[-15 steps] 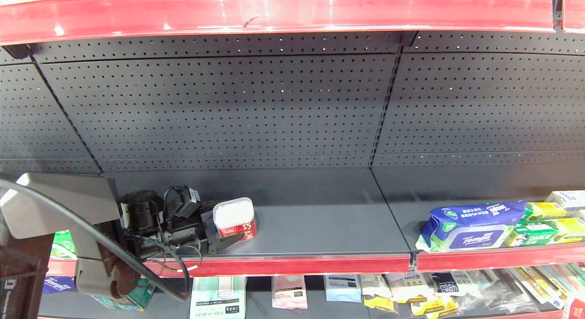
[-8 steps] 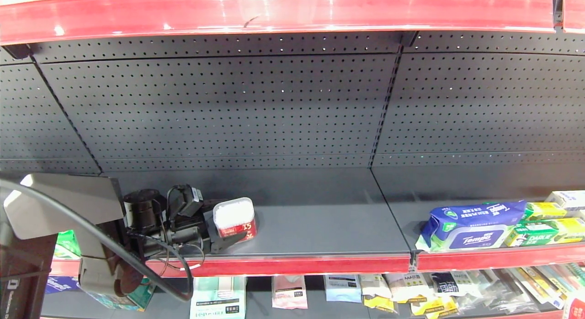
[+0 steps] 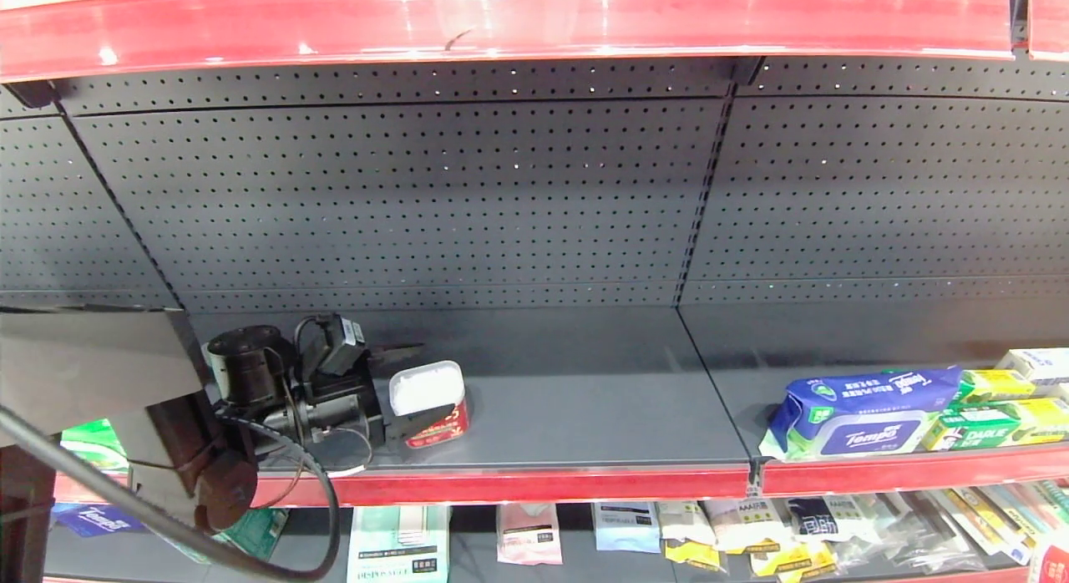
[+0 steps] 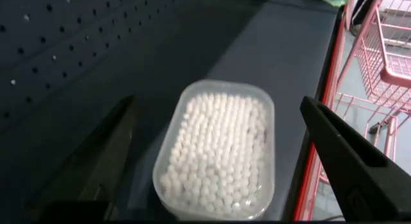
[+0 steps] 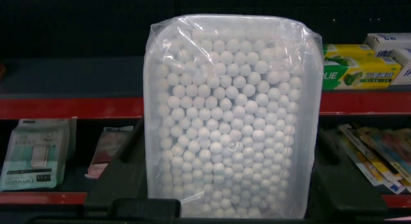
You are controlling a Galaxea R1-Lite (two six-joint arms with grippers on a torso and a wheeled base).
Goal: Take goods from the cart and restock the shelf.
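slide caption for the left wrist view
Open left hand straddling a cotton swab box set on the dark shelf, pink cart beyond.

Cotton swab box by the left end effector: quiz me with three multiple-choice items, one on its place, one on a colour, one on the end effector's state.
1. Where does the cotton swab box stand?
A. on the grey shelf board, in its front half
B. on the shelf below
C. on the top shelf

2. What colour is the board's front strip?
A. blue
B. red
C. yellow

3. How is the left end effector?
A. shut on the box
B. open, fingers either side of the box, clear of it
C. shut and empty

Answers:
1 A, the head view shows the box resting on the board a little behind the strip.
2 B, the strip is red along its whole length.
3 B, the left wrist view shows a gap between each finger and the box.
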